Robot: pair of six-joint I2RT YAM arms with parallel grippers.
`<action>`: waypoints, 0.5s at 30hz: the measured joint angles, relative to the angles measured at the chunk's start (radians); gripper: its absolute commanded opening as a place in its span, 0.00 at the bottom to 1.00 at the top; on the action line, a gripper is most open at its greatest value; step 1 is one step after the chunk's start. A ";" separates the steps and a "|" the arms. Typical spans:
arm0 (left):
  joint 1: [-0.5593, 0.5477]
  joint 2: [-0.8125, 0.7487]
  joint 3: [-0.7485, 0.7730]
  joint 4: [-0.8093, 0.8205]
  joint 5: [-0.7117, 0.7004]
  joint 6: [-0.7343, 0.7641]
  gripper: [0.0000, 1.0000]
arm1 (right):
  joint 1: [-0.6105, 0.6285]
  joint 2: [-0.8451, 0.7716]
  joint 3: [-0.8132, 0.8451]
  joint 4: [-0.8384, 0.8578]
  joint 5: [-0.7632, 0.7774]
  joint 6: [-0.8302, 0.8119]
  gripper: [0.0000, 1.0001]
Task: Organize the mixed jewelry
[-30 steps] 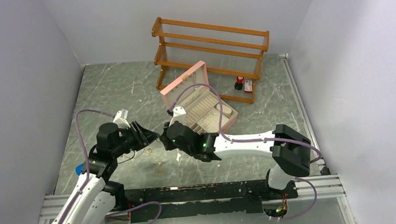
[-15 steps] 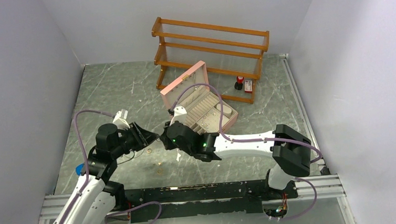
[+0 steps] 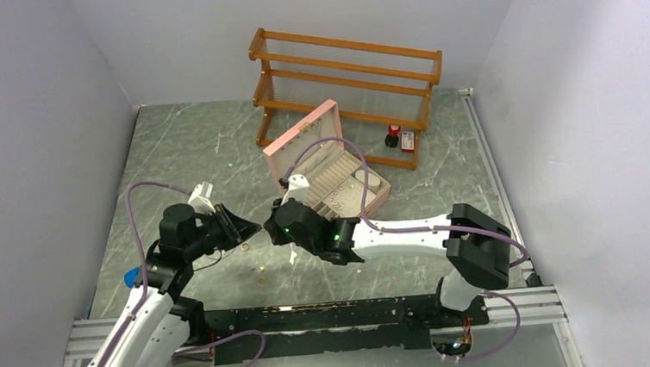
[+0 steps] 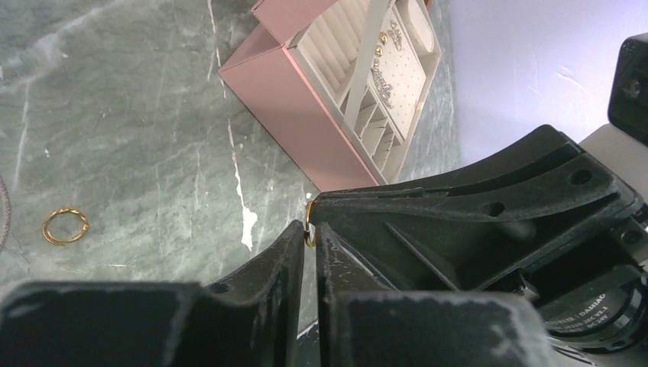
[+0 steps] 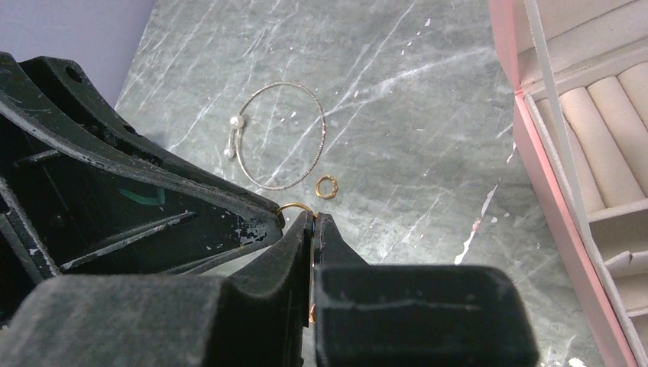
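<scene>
My left gripper and right gripper meet tip to tip above the table, left of the open pink box. One small gold ring is pinched between both pairs of tips. It shows at the left gripper's tips in the left wrist view, and as an arc at the right gripper's tips in the right wrist view. A thin silvery loop with two pearl ends and another gold ring lie on the table beneath. That loose ring also shows in the left wrist view.
The pink box holds earrings in its tray. A wooden rack stands at the back, with a small red-and-black bottle and a small red box at its foot. A blue object lies near the left wall. Tiny gold bits lie near the front.
My left gripper has closed, and the two pairs of tips now meet on the gold ring. The right arm has shifted only slightly.
</scene>
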 measured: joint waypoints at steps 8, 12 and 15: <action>0.000 0.018 0.002 0.010 0.006 0.010 0.09 | -0.014 -0.020 -0.035 0.042 -0.024 0.002 0.05; 0.000 0.037 0.005 0.027 0.018 0.018 0.19 | -0.027 -0.034 -0.050 0.057 -0.045 0.002 0.05; 0.000 0.051 0.006 0.036 0.027 0.023 0.19 | -0.031 -0.045 -0.057 0.061 -0.053 0.001 0.05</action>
